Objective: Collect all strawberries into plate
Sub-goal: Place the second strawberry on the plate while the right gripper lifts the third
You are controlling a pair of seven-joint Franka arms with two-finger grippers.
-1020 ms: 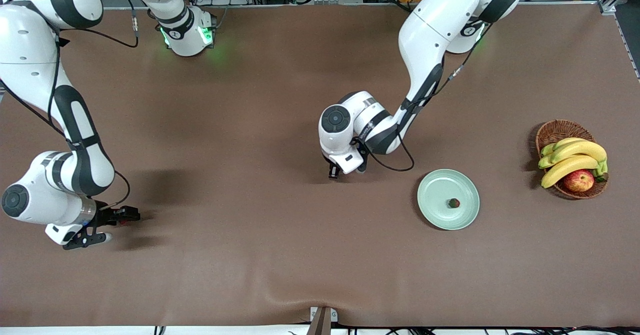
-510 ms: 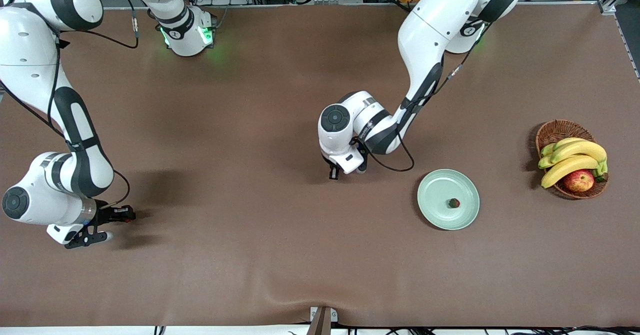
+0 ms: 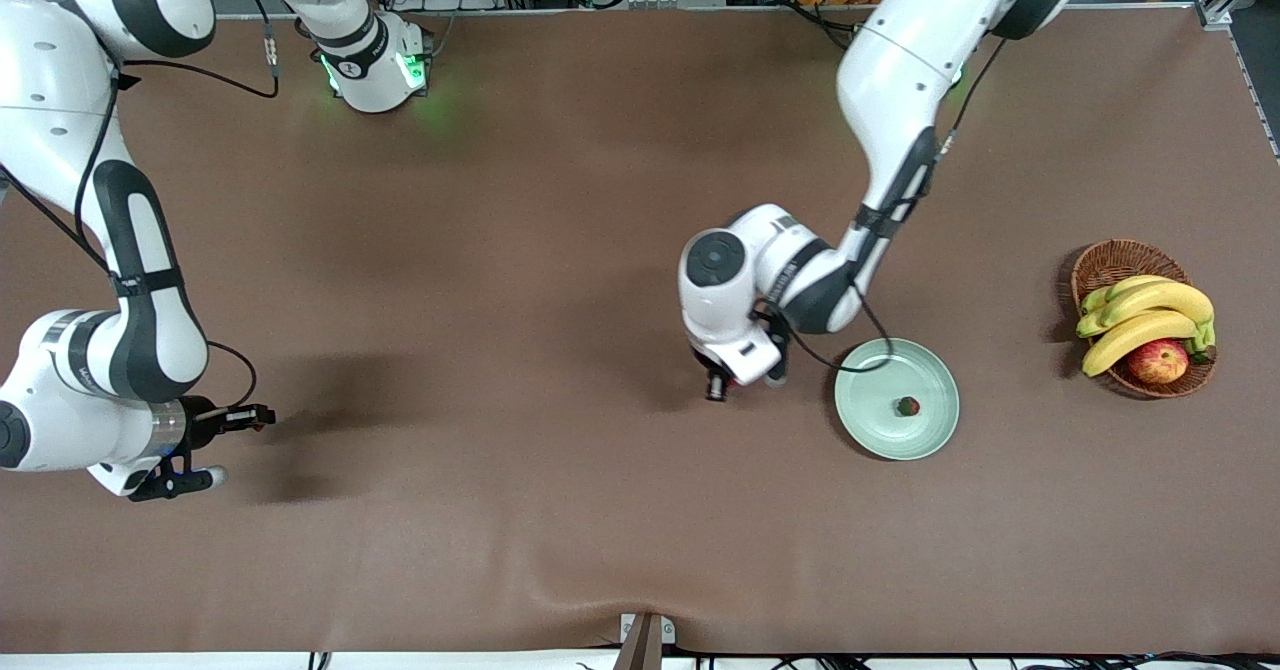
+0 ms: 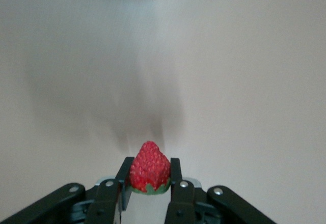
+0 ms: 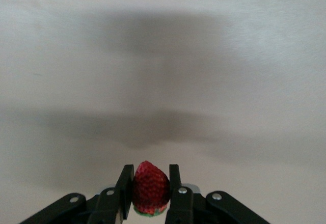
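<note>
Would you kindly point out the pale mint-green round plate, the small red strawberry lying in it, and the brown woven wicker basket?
pale mint-green round plate point(image 3: 868, 390), front view, bare inner surface.
small red strawberry point(image 3: 907, 406), front view, berry's middle.
brown woven wicker basket point(image 3: 1112, 258), front view, rim.

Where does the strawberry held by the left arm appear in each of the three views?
Front view: barely visible, hidden under the left pincer over the table, beside the plate.
Left wrist view: the held strawberry sits clamped between the two fingers, tip pointing away.
Right wrist view: not in it; that red berry is the right pincer's own.
Shared landmark: the brown table surface.
</note>
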